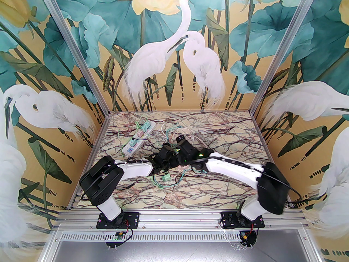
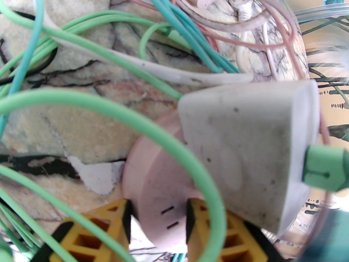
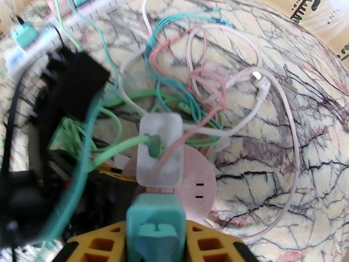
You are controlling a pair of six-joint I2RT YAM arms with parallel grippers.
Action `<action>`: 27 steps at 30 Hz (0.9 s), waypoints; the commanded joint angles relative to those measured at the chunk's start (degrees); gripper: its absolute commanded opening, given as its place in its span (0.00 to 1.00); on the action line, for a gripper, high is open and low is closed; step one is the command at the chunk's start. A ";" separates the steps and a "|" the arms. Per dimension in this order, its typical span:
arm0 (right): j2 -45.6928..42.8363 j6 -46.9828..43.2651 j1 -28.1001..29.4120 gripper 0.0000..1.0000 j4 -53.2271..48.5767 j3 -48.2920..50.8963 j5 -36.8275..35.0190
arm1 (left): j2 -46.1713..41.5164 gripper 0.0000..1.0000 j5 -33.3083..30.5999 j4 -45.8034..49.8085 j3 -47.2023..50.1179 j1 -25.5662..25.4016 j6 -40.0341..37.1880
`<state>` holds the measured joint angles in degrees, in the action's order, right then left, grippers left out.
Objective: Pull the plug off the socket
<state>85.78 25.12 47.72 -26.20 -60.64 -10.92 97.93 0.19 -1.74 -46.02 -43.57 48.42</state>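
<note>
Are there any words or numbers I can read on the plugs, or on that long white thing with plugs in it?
No word or number here can be read.
On the power strip: a blue patch at its near end, too small to read.
On the pink socket: two slots, no writing seen.
On the white plug: blurred, nothing readable.
On the teal plug: a raised shape, no letters seen.

arms [image 1: 136, 169]: white shells | joints [image 1: 95, 184]: black | jaws: yellow lattice | cables [image 1: 200, 160]: black
</note>
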 commanded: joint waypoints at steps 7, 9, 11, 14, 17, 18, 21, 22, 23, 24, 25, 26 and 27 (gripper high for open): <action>-10.99 2.53 -13.99 0.33 5.53 12.17 9.76 | 0.36 0.39 -0.25 17.99 1.80 -0.66 -1.18; -13.29 3.83 -18.83 0.34 7.34 15.17 12.42 | -2.02 0.42 -0.52 18.94 1.15 -0.64 -1.49; -14.71 5.22 -23.68 0.34 9.45 17.99 15.60 | -4.79 0.49 -1.00 19.85 0.65 -0.65 -1.68; -15.98 7.84 -31.40 0.34 13.06 21.77 20.55 | -9.69 0.55 -2.06 22.20 -0.39 -0.64 -2.02; -15.08 10.33 -38.18 0.34 16.93 24.69 26.29 | -15.31 0.70 -3.87 24.39 -1.12 -0.64 -2.73; -14.35 11.30 -39.87 0.34 18.43 25.45 28.55 | -17.39 0.74 -3.93 24.57 -1.13 -0.64 -2.93; -11.19 13.20 -42.89 0.34 21.79 26.51 32.82 | -23.12 0.81 -3.79 24.14 -0.45 -0.64 -3.51; -10.17 13.57 -43.37 0.34 22.43 26.53 33.65 | -24.74 0.83 -3.63 23.85 -0.01 -0.64 -3.51; -8.96 13.95 -43.86 0.34 23.17 26.58 34.44 | -26.55 0.84 -3.58 23.52 0.43 -0.64 -3.60; -7.65 14.22 -44.24 0.34 23.83 26.41 35.22 | -28.19 0.85 -3.59 23.27 0.90 -0.64 -3.62; -6.57 14.56 -44.61 0.35 24.00 26.26 35.67 | -29.48 0.86 -3.61 23.16 1.41 -0.64 -3.64; -5.20 14.88 -45.09 0.35 24.31 26.03 36.17 | -30.84 0.86 -3.77 23.10 1.83 -0.68 -3.68; -3.81 15.19 -45.66 0.36 24.72 25.92 36.92 | -31.95 0.86 -3.94 23.15 2.26 -0.64 -3.69</action>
<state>79.53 37.93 3.11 -5.30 -34.54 21.32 68.18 -2.50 20.10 -45.71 -43.90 45.58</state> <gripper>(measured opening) 0.354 0.862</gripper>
